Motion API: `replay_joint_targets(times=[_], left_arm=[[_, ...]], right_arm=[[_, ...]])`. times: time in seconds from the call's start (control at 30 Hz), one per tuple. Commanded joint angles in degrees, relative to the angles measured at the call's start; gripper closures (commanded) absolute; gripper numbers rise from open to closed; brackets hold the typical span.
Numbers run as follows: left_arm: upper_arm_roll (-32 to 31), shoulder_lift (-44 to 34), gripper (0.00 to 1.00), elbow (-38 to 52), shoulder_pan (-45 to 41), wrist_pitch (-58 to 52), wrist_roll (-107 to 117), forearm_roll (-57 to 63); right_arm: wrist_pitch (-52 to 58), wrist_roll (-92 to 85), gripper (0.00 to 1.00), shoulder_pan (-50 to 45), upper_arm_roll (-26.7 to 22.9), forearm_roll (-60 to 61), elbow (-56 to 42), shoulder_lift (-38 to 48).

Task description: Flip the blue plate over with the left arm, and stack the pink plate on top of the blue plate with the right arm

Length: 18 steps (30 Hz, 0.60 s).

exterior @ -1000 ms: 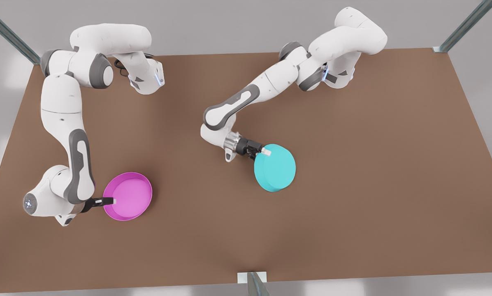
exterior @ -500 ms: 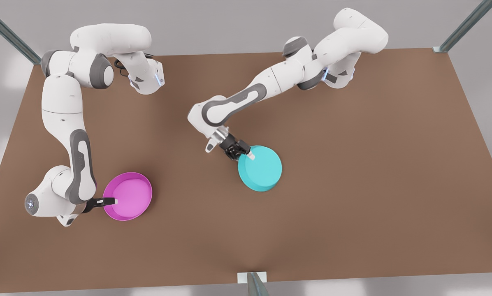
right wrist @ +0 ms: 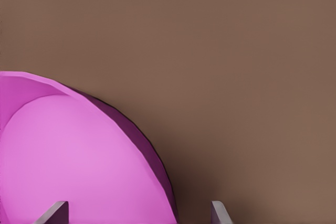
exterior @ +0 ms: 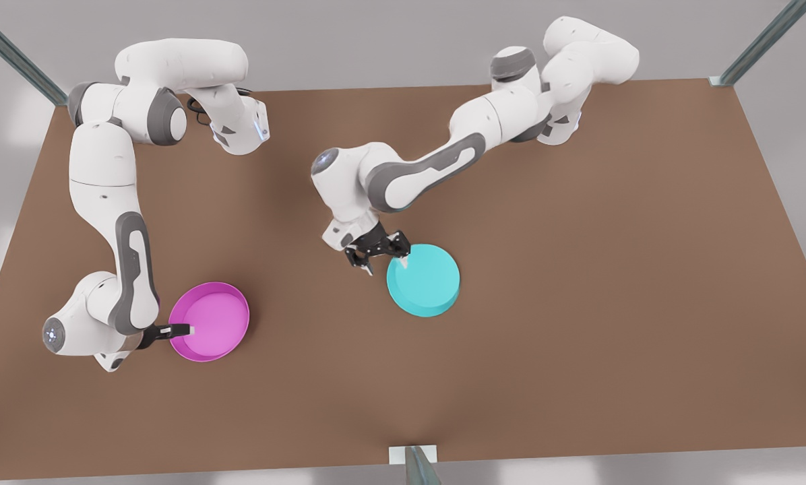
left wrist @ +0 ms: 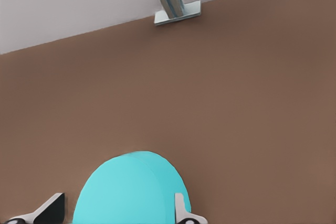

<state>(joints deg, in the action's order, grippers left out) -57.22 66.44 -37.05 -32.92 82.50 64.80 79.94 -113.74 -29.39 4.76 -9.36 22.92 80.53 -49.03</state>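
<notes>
The blue plate (exterior: 423,279) lies upside down near the table's middle, its flat base facing up. My left gripper (exterior: 381,258) stands at the plate's edge on the front view's left side, open. In the left wrist view its fingers (left wrist: 181,209) are spread wide either side of the blue plate (left wrist: 131,192). The pink plate (exterior: 211,320) sits right side up towards the front view's left. My right gripper (exterior: 177,330) is open at its rim. In the right wrist view one finger (right wrist: 52,212) is over the pink plate (right wrist: 73,161), the other outside the rim.
The brown table (exterior: 578,269) has bare room on the front view's right and along the near edge. A metal bracket with a post (exterior: 413,455) sits at the middle of the near edge, and slanted frame posts (exterior: 760,44) stand at the far corners.
The left arm swung the blue plate towards the front view's left and down onto the table, turned its wrist and opened its fingers. The right arm and the pink plate stayed still.
</notes>
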Motion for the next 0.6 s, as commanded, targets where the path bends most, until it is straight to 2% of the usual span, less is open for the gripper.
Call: replay_joint_targets(times=[0.0,0.03,0.1,0.2,0.23,0.3,0.37,0.4,0.43,0.47,0.5,0.53,0.57], left_arm=[[-1.7,-3.2,0.00,-0.5,7.0,0.8,13.0,-5.1],[-1.8,-4.1,0.00,-0.5,13.2,0.8,11.2,-5.2],[-1.8,-4.5,0.00,-0.5,24.3,-2.8,-0.5,-5.3],[-1.7,-4.0,0.00,-0.7,43.1,-5.5,-17.8,-15.5],[-1.8,-5.3,0.00,-0.7,50.1,-9.3,-26.5,-23.7],[-1.9,-9.7,0.00,-0.7,54.0,-21.6,-46.9,-26.4],[-0.3,-20.0,0.00,-0.7,56.0,-31.8,-60.0,-34.1],[9.1,-30.5,0.00,-6.4,55.9,-34.4,-62.1,-46.6],[22.7,-39.3,0.00,-11.5,53.6,-33.1,-65.7,-59.5],[35.3,-50.8,0.00,-27.3,50.1,-20.7,-69.1,-68.9],[44.1,-61.4,0.00,-44.6,45.4,-6.6,-70.0,-73.3],[45.4,-64.9,0.00,-52.9,44.9,0.6,-73.4,-73.7],[45.4,-64.6,0.00,-52.9,44.8,1.4,-73.4,-73.8]], right_arm=[[-0.1,-0.3,0.00,0.0,0.0,0.1,0.0,0.1],[-0.1,-0.4,0.00,0.1,0.0,0.0,0.0,0.1],[-0.1,-0.9,0.11,0.1,0.0,0.1,0.0,0.1],[-0.1,-1.1,0.17,0.1,0.0,0.0,0.0,0.0],[-0.1,-1.1,0.19,0.1,0.0,0.0,0.0,0.1],[-0.1,-1.1,0.23,0.1,0.0,0.0,0.0,0.1],[-0.1,-1.1,0.29,0.0,0.0,0.0,0.0,0.1],[-0.2,-1.2,0.33,0.0,0.0,0.0,0.0,0.0],[-0.9,-1.1,0.34,0.0,0.0,0.0,0.0,0.0],[-0.9,-1.1,0.36,0.0,0.0,0.0,0.0,0.0],[-1.0,-1.1,0.37,0.0,0.0,0.0,0.1,0.0],[-1.0,-1.2,0.39,0.0,0.1,0.0,0.0,-0.1],[-1.4,-1.2,0.40,0.0,0.1,0.0,0.1,-0.1]])
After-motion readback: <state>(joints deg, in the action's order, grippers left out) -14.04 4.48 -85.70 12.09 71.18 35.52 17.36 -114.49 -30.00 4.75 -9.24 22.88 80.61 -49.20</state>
